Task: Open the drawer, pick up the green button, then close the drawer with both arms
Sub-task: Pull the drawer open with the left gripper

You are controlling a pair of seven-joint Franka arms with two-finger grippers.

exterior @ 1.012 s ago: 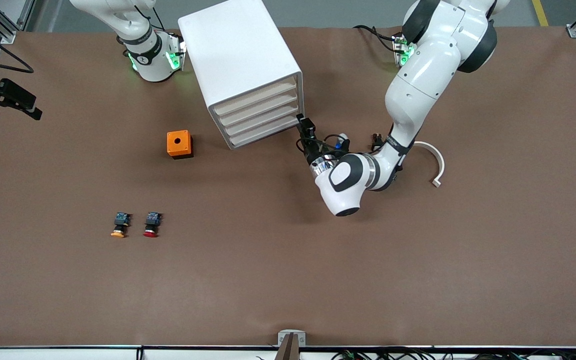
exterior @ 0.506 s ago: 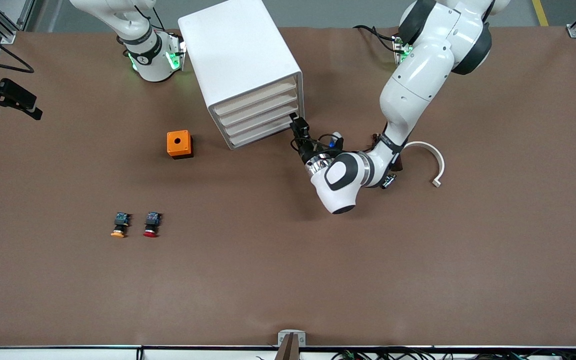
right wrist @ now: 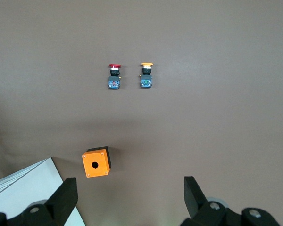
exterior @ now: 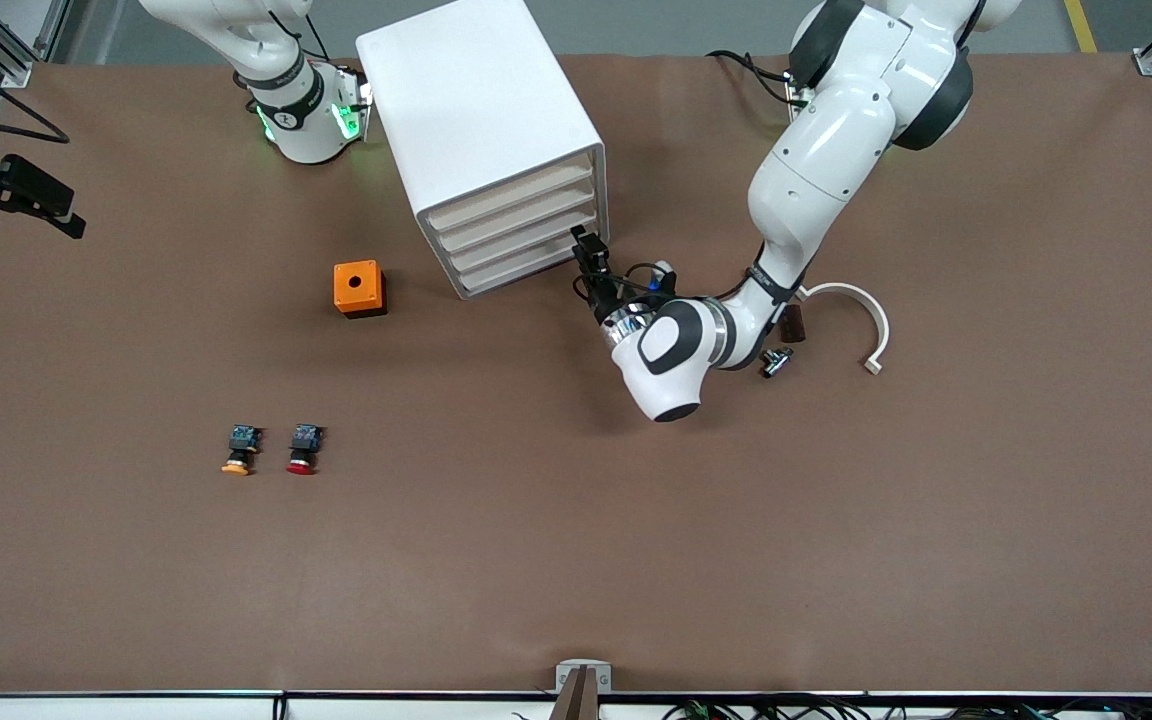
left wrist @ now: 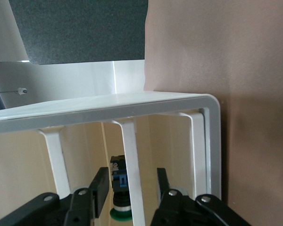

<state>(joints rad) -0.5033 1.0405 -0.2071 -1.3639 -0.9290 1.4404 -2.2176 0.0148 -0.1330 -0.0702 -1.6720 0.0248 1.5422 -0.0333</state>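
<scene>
Left hand [left wrist: 129, 188] sat at the drawer unit [exterior: 496, 150], fingers apart around a white front bar, green button [left wrist: 120, 207] inside; right hand [right wrist: 132, 200] waited, fingers apart.

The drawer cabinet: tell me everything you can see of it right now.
The drawer cabinet is a white, plastic-looking box standing on the brown table, turned at an angle. Its front shows four stacked beige drawers, all pushed in as far as the front view tells. In the left wrist view, white frame bars cross the front, with the green-capped button visible between them. The left gripper is at the front's lower corner, fingers straddling a bar; contact cannot be confirmed.
</scene>
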